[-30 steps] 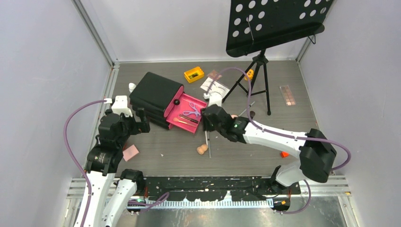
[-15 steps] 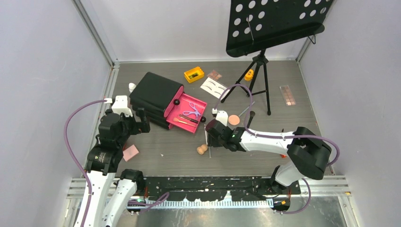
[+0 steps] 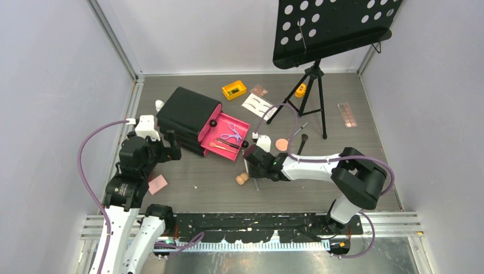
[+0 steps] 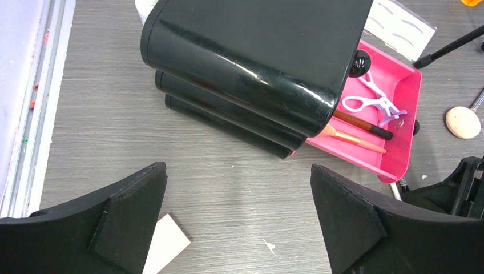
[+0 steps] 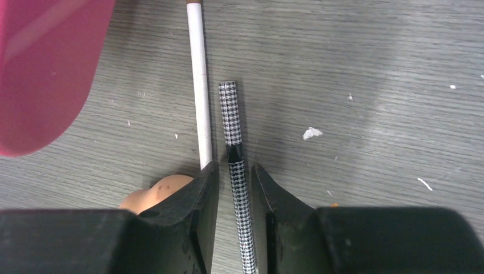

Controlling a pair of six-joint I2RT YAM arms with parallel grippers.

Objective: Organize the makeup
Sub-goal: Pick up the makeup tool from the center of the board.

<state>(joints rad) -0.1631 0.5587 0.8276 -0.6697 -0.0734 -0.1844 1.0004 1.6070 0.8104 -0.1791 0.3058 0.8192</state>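
My right gripper (image 3: 250, 164) is low over the table just in front of the open pink drawer (image 3: 226, 133). In the right wrist view its jaws (image 5: 234, 166) straddle a thin black-and-white checked pencil (image 5: 233, 125), with a narrow gap on each side. A white pencil (image 5: 199, 85) lies alongside, and a peach sponge (image 5: 149, 196) sits by the left finger. The drawer holds a lilac eyelash curler and thin brushes (image 4: 359, 128). My left gripper (image 4: 238, 171) is open and empty above the table near a pink card (image 4: 165, 245).
The black chest (image 3: 185, 117) stands left of the drawer, a white bottle (image 3: 159, 105) behind it. Further back are a yellow block (image 3: 234, 89), a white eyebrow card (image 3: 258, 104), a round peach puff (image 3: 281, 144) and a brown palette (image 3: 347, 114). The music stand's tripod (image 3: 311, 97) stands at the back right.
My right gripper has moved nearer, down over the pencils, uncovering the round puff. The left arm has not moved.
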